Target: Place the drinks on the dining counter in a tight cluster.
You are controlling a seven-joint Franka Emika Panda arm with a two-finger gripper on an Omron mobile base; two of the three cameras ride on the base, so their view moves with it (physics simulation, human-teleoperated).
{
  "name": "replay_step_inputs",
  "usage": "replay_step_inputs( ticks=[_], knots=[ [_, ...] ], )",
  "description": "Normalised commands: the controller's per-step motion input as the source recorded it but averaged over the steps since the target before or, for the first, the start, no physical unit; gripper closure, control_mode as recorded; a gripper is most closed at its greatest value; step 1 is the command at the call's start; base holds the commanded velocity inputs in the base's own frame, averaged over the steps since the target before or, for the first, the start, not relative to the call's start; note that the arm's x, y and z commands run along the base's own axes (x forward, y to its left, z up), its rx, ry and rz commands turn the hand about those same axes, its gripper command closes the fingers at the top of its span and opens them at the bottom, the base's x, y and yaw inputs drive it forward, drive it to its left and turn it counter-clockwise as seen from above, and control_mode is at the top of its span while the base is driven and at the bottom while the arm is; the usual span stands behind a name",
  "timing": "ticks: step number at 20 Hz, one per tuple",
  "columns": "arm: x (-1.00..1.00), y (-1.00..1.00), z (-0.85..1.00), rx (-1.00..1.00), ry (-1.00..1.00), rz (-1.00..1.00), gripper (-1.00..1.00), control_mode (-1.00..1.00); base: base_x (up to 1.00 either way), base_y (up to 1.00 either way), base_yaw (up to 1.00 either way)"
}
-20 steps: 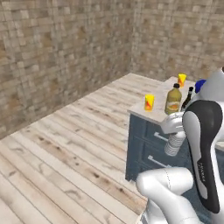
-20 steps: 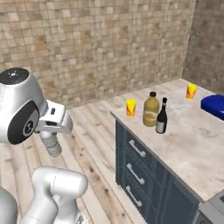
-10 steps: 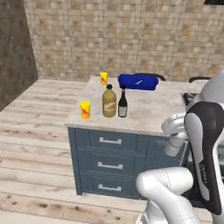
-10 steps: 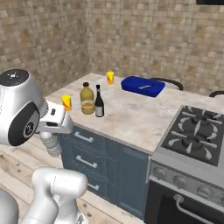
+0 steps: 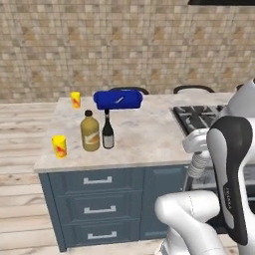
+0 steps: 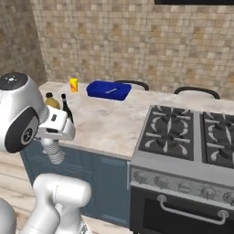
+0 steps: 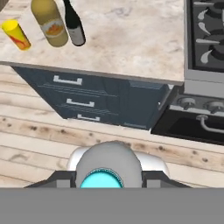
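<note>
Yellow cup with red marks (image 5: 59,146) near front left corner of stone top, left of the bottles. Second yellow cup (image 5: 75,99) at far left edge, just left of blue tray. Blue tray (image 5: 118,98) at back edge, something pale lying in it; too small to identify. Gas stove (image 6: 191,132) to the right, dark grates on top, knobs and oven handle (image 6: 189,213) on front. Two dark chair backs (image 6: 195,90) behind. Tan tile wall (image 5: 124,45) beyond. Pale plank floor (image 7: 52,135) below.
</note>
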Motion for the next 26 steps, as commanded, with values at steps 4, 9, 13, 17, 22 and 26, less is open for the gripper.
replay_step_inputs(
  ticks=[4, 9, 13, 17, 22, 26],
  knots=[
    [0.0, 0.0, 0.0, 0.0, 0.0, 0.0, 1.0, 1.0, 0.38, 0.28, -0.1],
    [0.0, 0.0, 0.0, 0.0, 0.0, 0.0, 1.0, 1.0, 0.36, 0.41, -0.08],
    [0.0, 0.0, 0.0, 0.0, 0.0, 0.0, 1.0, 1.0, 0.21, 0.56, -0.03],
    [0.0, 0.0, 0.0, 0.0, 0.0, 0.0, 1.0, 1.0, 0.39, 0.37, 0.0],
    [0.0, 0.0, 0.0, 0.0, 0.0, 0.0, 1.0, 1.0, 0.7, 0.16, 0.0],
    [0.0, 0.0, 0.0, 0.0, 0.0, 0.0, 1.0, 1.0, 0.88, 0.0, -0.01]
  ],
)
